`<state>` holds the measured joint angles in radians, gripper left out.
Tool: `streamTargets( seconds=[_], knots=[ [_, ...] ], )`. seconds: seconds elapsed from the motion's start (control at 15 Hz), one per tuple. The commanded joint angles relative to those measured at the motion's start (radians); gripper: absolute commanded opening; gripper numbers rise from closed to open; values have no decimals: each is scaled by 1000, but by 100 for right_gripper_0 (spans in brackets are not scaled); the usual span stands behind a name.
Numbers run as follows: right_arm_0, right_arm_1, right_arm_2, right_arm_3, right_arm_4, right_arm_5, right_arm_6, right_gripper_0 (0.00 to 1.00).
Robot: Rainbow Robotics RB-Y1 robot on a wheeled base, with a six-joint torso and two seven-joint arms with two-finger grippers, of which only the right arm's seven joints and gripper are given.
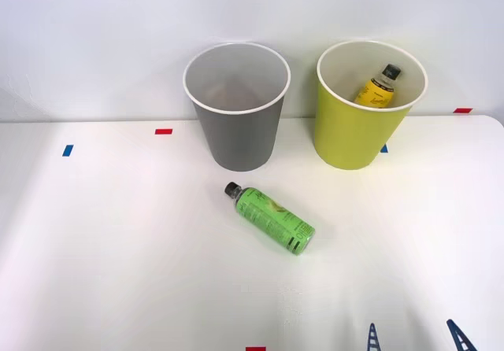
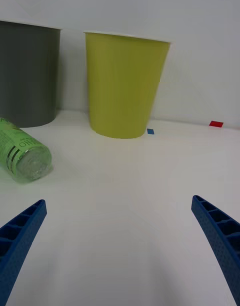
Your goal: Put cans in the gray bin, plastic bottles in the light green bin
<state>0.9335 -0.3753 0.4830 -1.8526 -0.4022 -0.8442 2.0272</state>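
My gripper (image 1: 415, 337) hovers well above the near edge of the table (image 1: 118, 272), fingers spread wide and holding nothing. In the wrist view the two blue fingers (image 2: 22, 231) stand far apart with bare tabletop between them.

The green bottle (image 1: 272, 218) lies on its side out in front of the two bins, black cap pointing toward the gray bin (image 1: 238, 123), base toward me. It touches neither bin. From my wrist I see its clear round base (image 2: 27, 158), off toward one finger instead of centred between them. The yellow bottle (image 1: 376, 88) is already down inside the light green bin (image 1: 358, 134), leaning against the wall. The gray bin looks empty from here, and I can't spot a can on the table.

Risks, as I judge them: the bottle is round and lying flat, so a nudge from one finger would probably roll it away. It's off my centreline too, so closing from here would miss or clip it. The bins stand close together and look light; a low carry could knock a rim or drop the bottle in the wrong one.

The green label carries dark print and stripes near the base, but I can't read any word or brand. Same for the yellow label.
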Motion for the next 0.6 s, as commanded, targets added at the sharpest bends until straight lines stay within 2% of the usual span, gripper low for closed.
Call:
streamTargets(
  seconds=[0.07,0.6],
  knots=[
    [-2,9,14,12,14,-19,-4,100],
    [-2,10,12,12,25,-21,5,100]
  ],
)
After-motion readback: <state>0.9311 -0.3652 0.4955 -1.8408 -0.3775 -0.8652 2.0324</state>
